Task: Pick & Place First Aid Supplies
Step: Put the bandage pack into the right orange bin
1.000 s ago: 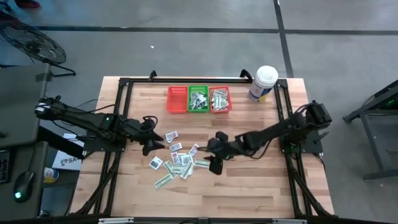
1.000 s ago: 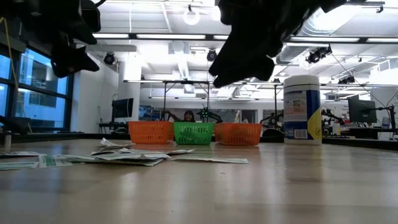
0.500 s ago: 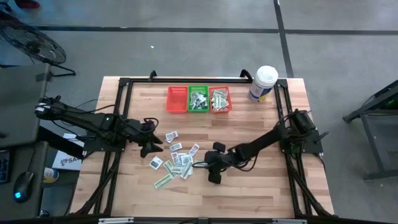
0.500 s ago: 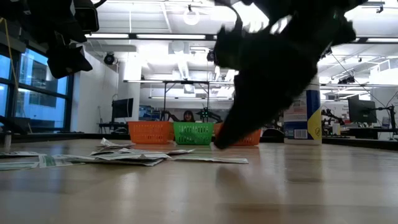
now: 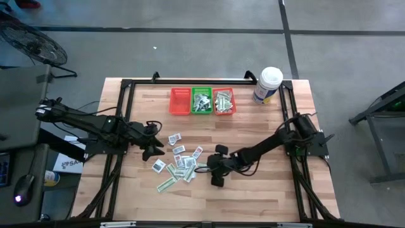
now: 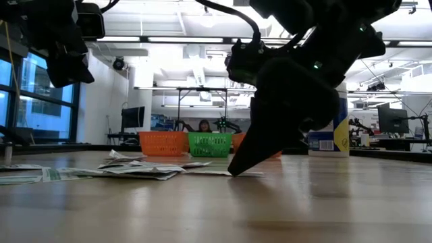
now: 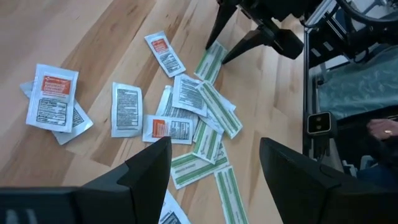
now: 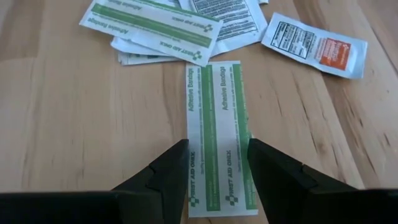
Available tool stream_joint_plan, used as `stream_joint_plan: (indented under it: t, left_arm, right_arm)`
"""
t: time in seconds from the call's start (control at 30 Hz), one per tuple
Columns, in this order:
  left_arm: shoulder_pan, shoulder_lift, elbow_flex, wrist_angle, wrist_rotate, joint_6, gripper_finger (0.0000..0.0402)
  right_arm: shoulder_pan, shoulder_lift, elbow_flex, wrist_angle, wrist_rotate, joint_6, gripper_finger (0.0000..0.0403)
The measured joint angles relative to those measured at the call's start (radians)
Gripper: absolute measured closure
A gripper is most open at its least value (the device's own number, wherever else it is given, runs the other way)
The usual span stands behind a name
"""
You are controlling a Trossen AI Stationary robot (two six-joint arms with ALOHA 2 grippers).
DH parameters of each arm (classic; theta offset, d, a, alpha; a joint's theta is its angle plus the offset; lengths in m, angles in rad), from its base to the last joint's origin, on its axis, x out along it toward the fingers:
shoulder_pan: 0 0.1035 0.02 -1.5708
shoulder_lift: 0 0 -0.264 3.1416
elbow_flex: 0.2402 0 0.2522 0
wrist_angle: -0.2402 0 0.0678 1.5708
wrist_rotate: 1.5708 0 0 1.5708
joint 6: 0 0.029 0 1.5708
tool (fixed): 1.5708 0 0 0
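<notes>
Now the right gripper point(image 8: 214, 177) has come down onto a green-and-white strip point(image 8: 219, 124).
Its fingers point(image 8: 158, 177) stand spread astride the strip, flat on the bench point(image 5: 266, 190) beside the packet pile point(image 5: 180, 161); left gripper point(image 7: 214, 165) hovers spread.

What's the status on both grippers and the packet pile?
Right gripper open, fingertips down astride narrow green-and-white paper strip. Left gripper open, hovering beside flat paper packet pile. Nothing blocking.
</notes>
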Motion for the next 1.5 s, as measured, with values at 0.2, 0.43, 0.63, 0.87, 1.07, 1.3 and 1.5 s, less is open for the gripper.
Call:
stream_joint_plan:
  t: [0.2,0.43,0.63,0.87,1.07,1.3,1.5]
  left_arm:
    - [0.000,0.000,0.000,-0.002,0.000,-0.001,0.0161]
    - [0.000,0.000,0.000,-0.003,0.000,-0.004,0.0161]
    - [0.000,0.000,0.000,-0.003,0.000,-0.013,0.0161]
    - [0.000,0.000,0.000,-0.003,0.002,-0.027,0.0161]
    - [0.000,0.000,0.000,-0.003,0.002,-0.027,0.0161]
    - [0.000,0.000,0.000,0.002,0.000,-0.027,0.0161]
    - [0.000,0.000,0.000,0.007,0.000,-0.028,0.0161]
  right_arm:
    - [0.002,0.020,0.004,-0.006,-0.022,0.010,0.0270]
    - [0.002,0.021,0.001,-0.007,-0.019,0.038,0.0327]
    - [0.002,0.022,0.000,0.006,-0.029,0.065,0.0386]
    - [0.003,0.020,-0.002,0.028,-0.026,0.121,0.0400]
    - [0.005,-0.049,-0.009,-0.038,0.000,0.143,0.0402]
    - [-0.004,-0.197,-0.011,-0.262,0.089,0.142,0.0402]
    - [-0.025,-0.316,-0.010,-0.417,0.137,0.140,0.0403]
